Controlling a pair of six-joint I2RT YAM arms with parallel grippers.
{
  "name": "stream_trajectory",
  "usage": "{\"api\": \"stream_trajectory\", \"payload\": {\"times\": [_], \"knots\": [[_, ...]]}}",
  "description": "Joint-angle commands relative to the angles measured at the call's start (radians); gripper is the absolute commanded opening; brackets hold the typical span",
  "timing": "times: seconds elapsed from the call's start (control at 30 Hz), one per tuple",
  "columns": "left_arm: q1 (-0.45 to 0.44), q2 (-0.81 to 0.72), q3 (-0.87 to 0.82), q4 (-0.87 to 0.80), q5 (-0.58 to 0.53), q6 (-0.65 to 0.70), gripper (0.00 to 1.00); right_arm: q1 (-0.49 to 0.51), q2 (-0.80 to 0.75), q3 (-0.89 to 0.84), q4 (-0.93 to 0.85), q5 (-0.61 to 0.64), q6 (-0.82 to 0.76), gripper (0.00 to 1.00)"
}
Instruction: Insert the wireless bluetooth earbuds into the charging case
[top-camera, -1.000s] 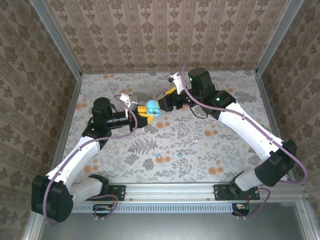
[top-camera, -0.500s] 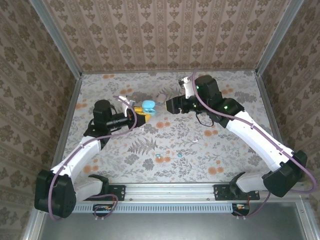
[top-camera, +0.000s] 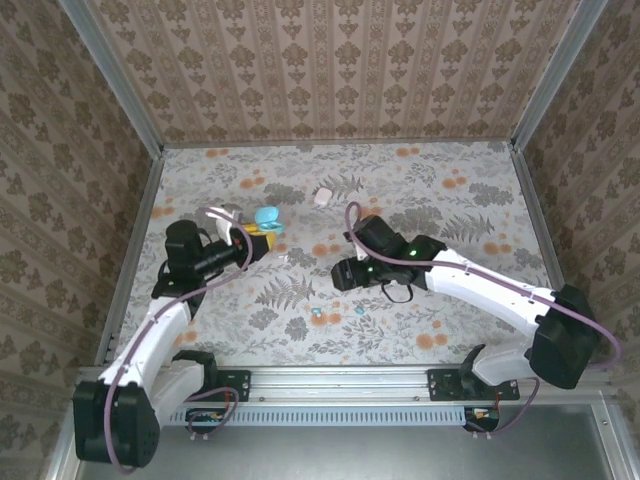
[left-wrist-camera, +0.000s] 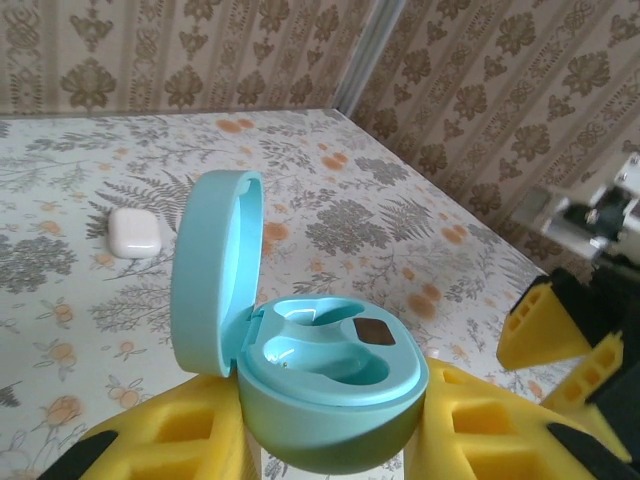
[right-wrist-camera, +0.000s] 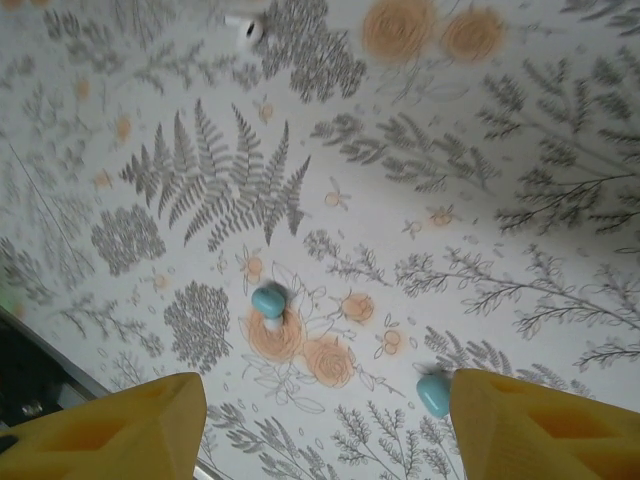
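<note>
My left gripper (left-wrist-camera: 335, 432) is shut on the teal charging case (left-wrist-camera: 335, 375), its yellow fingers (left-wrist-camera: 165, 440) pressing both sides. The lid (left-wrist-camera: 215, 270) stands open and both sockets show nothing inside. From above, that gripper (top-camera: 254, 233) holds the case (top-camera: 266, 218) at the left of the table. Two teal earbuds (right-wrist-camera: 268, 298) (right-wrist-camera: 433, 392) lie on the floral table under my right gripper (right-wrist-camera: 325, 430), which hangs open above them; in its wrist view the second bud appears beside the right fingertip (right-wrist-camera: 540, 420). The top view has these buds (top-camera: 316, 313) (top-camera: 358, 311) just in front of the right gripper (top-camera: 345, 276).
A shut white case (top-camera: 322, 197) (left-wrist-camera: 133, 232) lies at the back middle. One white earbud (right-wrist-camera: 245, 30) rests on the table beyond the teal ones. Metal rails and wallpapered walls (top-camera: 330, 70) ring the table.
My right arm has swung from the teal case at the back down toward the near middle, over the teal buds, its jaws narrowing slightly. The left arm has pulled the case back to the left.
</note>
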Motion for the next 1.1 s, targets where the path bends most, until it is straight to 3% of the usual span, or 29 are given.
{"api": "stream_trajectory", "payload": {"times": [0.0, 0.23, 0.43, 0.8, 1.07], "knots": [[0.013, -0.094, -0.036, -0.097, -0.061, 0.030, 0.24, 0.062, 0.104, 0.022, -0.044, 0.045, -0.036, 0.66], [0.017, -0.332, -0.117, -0.216, -0.167, -0.003, 0.24, 0.134, 0.328, 0.166, -0.095, -0.014, -0.211, 0.57], [0.018, -0.475, -0.126, -0.318, -0.264, -0.006, 0.26, 0.140, 0.450, 0.258, -0.119, -0.027, -0.317, 0.57], [0.021, -0.475, -0.101, -0.341, -0.291, 0.009, 0.27, 0.143, 0.568, 0.306, -0.135, -0.117, -0.367, 0.57], [0.024, -0.473, -0.088, -0.365, -0.292, 0.024, 0.27, 0.142, 0.597, 0.317, -0.131, -0.080, -0.346, 0.49]]}}
